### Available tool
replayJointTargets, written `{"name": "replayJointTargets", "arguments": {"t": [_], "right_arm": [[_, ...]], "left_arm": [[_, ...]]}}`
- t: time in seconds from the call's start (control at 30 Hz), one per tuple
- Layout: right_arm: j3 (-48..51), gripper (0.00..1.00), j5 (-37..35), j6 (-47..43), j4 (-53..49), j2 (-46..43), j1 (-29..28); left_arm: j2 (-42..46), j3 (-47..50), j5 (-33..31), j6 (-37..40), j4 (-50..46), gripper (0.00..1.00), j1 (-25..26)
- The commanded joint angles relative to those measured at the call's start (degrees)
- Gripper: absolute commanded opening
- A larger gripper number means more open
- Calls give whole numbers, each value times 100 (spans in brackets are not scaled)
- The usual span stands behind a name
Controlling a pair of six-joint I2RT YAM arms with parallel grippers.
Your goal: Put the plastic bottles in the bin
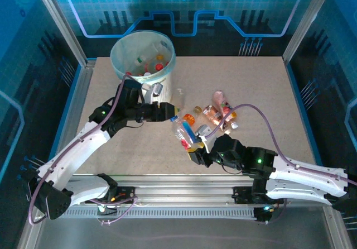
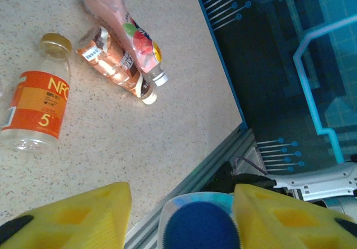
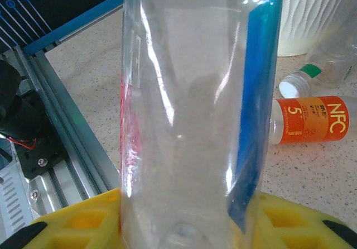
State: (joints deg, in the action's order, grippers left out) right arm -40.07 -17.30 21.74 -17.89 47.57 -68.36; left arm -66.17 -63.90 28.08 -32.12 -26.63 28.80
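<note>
Bright overhead light is glaring off the clear bottle [image 3: 189, 109] filling the right wrist frame, while its yellow fingers [image 3: 72, 226] show along the bottom edge.

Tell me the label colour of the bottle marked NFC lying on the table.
Orange, with white lettering, on the NFC bottle; clearest in the left wrist view.

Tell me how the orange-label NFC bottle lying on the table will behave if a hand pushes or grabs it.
The NFC bottle looks empty and clear, so probably light and easy to shove. It lies on its side with a round body, so it will likely roll if nudged across its length. Its thin plastic may dent under a firm squeeze, and the smooth label could slip.
</note>
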Motion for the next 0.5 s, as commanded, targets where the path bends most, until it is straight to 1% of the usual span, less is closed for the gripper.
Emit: {"name": "replayJointTargets", "arguments": {"t": [0.0, 0.1, 0.17, 0.27, 0.3, 0.33, 0.4, 0.43, 0.47], "right_arm": [[-88, 44, 21, -126, 338, -56, -99], [-105, 44, 9, -127, 350, 17, -99], [-145, 45, -8, -138, 330, 68, -99], [-175, 47, -151, -115, 301, 108, -99], [-197, 47, -188, -95, 276, 108, -99], [-223, 49, -240, -81, 254, 122, -99], [-305, 52, -392, -12, 163, 138, -95], [-365, 57, -461, 6, 101, 147, -99], [-436, 67, -515, 33, 46, 164, -94]], "left_arm": [[-71, -61, 359, -14, 54, 48, -32], [-113, -79, 559, -55, 113, 43, -27], [-129, -104, 626, -66, 117, 35, -25], [-117, -155, 599, -67, 101, 33, -29], [-102, -160, 564, -60, 98, 30, -27], [-82, -183, 499, -43, 75, 27, -27], [-14, -251, 298, 8, 37, 18, -30], [36, -299, 165, 34, 21, 12, -35], [87, -362, 9, 61, -4, 6, -31]]}}
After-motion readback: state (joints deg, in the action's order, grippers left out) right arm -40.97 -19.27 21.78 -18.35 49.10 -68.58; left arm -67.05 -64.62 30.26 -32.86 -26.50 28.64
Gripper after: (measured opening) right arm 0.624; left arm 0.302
